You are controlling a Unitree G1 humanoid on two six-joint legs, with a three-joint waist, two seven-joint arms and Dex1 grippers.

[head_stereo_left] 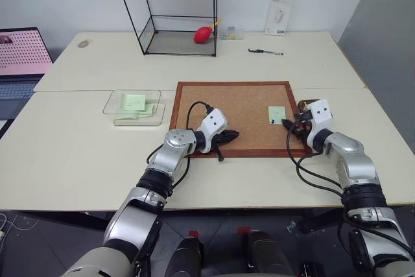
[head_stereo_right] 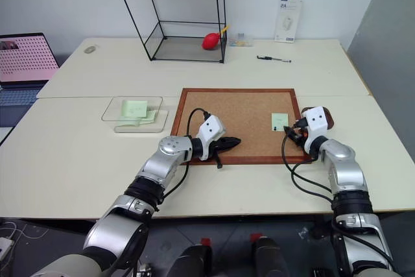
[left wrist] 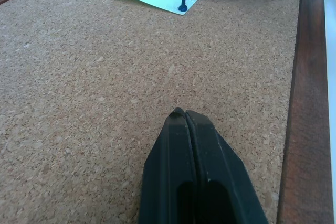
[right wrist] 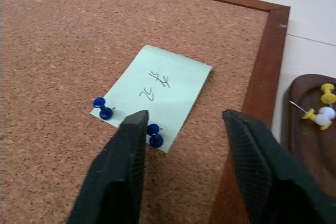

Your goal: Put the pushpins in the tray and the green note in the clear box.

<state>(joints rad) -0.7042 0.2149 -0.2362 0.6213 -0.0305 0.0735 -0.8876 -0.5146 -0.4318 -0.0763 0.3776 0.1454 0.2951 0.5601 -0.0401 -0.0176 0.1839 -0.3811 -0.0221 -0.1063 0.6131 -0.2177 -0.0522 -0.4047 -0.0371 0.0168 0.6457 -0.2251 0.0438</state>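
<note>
Green note [right wrist: 160,90], pale and marked with a few dark strokes, lies flat on the cork board [head_stereo_left: 240,111] near the board's right edge, at about 3 o'clock from the board's centre. 2 blue pushpins [right wrist: 154,135] stand in the corners of one of its edges, both apparently still driven into the cork, so the note is judged still fastened.

Right gripper [right wrist: 184,129] hangs just over that pinned edge with its 2 fingers standing apart; one finger is close beside the nearer pin, and nothing is clamped between them.

Tray [right wrist: 310,145], dark reddish-brown, sits on the table just off the board's right frame, at roughly 3 o'clock from the note; it holds a few yellow and white pins [right wrist: 321,111], none of them blue.

Left gripper [head_stereo_left: 227,138] rests over the lower middle of the board, at about 8 o'clock from the note and well apart from it, its fingers pressed together on nothing.

Clear box [head_stereo_left: 133,106] stands on the table to the left of the board, at 9 o'clock from the note, and appears to contain other pale green notes already.

Judged progress: for this note, neither step is done; 2 pins remain to be pulled and dropped in the tray, then the note carried across to the box.
</note>
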